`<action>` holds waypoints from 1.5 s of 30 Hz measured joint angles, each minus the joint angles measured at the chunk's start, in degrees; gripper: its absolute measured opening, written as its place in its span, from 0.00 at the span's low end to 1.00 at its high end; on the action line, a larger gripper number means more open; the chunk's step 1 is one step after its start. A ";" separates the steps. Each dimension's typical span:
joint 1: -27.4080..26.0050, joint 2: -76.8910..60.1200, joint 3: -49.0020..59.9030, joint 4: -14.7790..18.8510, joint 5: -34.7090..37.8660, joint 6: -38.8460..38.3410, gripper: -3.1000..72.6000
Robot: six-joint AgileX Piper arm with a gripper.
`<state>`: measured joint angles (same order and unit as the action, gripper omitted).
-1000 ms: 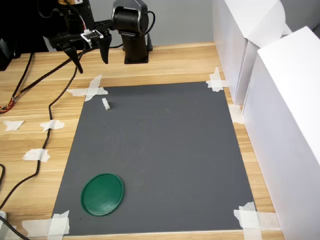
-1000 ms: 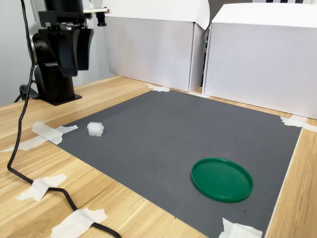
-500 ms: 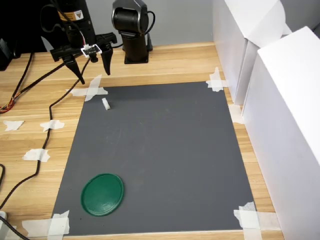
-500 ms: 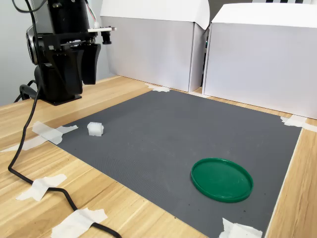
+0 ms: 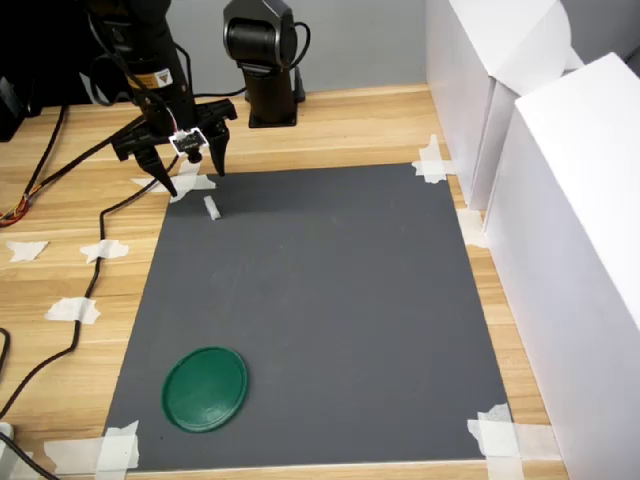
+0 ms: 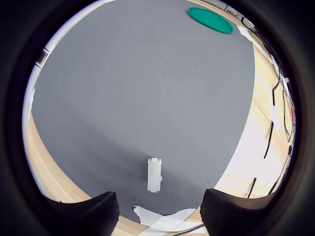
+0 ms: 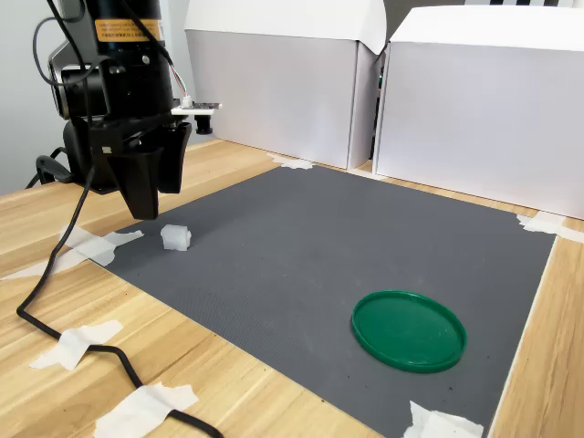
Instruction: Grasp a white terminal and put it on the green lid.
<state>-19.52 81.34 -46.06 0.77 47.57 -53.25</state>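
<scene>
The white terminal (image 5: 211, 207) (image 7: 175, 237) (image 6: 154, 175) is a tiny stubby block near a corner of the dark grey mat. My gripper (image 5: 190, 178) (image 7: 151, 196) hangs open just above and behind it, fingers spread wide and empty. In the wrist view the terminal lies on the mat ahead of the two dark fingertips (image 6: 88, 214), roughly centred between them. The green lid (image 5: 205, 388) (image 7: 409, 330) (image 6: 210, 20) lies flat on the mat's opposite end, far from the gripper.
The grey mat (image 5: 330, 310) is taped to a wooden table with white tape scraps (image 5: 185, 183). Tall white boxes (image 5: 560, 200) stand along the first exterior view's right. A black cable (image 5: 95, 260) trails beside the mat. The arm's base (image 5: 268, 70) stands behind.
The gripper has come down and moved toward the mat, from high above the table edge to just over the white terminal. It stays open. Terminal and lid have not moved.
</scene>
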 joint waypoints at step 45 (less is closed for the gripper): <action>3.57 4.51 3.80 -0.77 -8.07 -1.80 0.92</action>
<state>-15.95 85.86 -42.26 0.00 39.50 -55.06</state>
